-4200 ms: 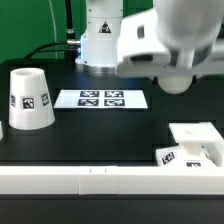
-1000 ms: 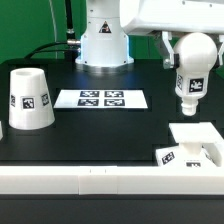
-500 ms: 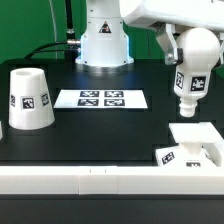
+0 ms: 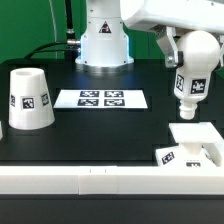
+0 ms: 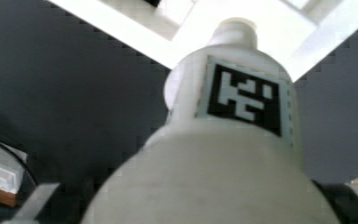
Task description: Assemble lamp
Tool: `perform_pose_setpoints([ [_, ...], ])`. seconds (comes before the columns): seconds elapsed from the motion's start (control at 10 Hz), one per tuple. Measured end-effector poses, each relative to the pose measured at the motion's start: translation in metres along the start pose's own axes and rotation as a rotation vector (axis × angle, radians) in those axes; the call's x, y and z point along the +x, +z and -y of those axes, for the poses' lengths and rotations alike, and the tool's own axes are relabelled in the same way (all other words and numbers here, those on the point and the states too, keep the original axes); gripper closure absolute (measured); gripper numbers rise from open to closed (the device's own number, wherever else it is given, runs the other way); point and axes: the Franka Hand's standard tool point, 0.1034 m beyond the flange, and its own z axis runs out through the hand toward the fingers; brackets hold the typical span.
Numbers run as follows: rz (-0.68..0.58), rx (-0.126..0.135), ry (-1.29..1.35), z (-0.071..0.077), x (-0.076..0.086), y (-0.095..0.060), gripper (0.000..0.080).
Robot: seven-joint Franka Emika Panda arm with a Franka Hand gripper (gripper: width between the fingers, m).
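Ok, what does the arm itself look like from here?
The arm is glossy white with smooth rounded casings, on a white cylindrical base with a small dark marking. Its fingers look silver-grey. Black cables run behind the base.

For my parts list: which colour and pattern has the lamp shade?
White shade, with a black-and-white square tag; best in the exterior view.

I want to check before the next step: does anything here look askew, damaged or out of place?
Nothing looks damaged or spilled. Only the bulb, held in the air above the base, leans a little, its narrow end toward the exterior view's left. The shade stands upright, apart from the marker board.
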Motion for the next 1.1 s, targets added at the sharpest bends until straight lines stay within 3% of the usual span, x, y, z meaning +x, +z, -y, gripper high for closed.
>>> perform_pose_setpoints([
  [0.2,0.0,0.0,-0.002,0.0,0.003,0.007,0.0223],
  [0.7,0.003,0.011,-0.017,0.018,-0.011,0.016,0.0223],
  [1.1,0.008,0.011,-0.016,0.019,-0.019,0.023,0.0223],
])
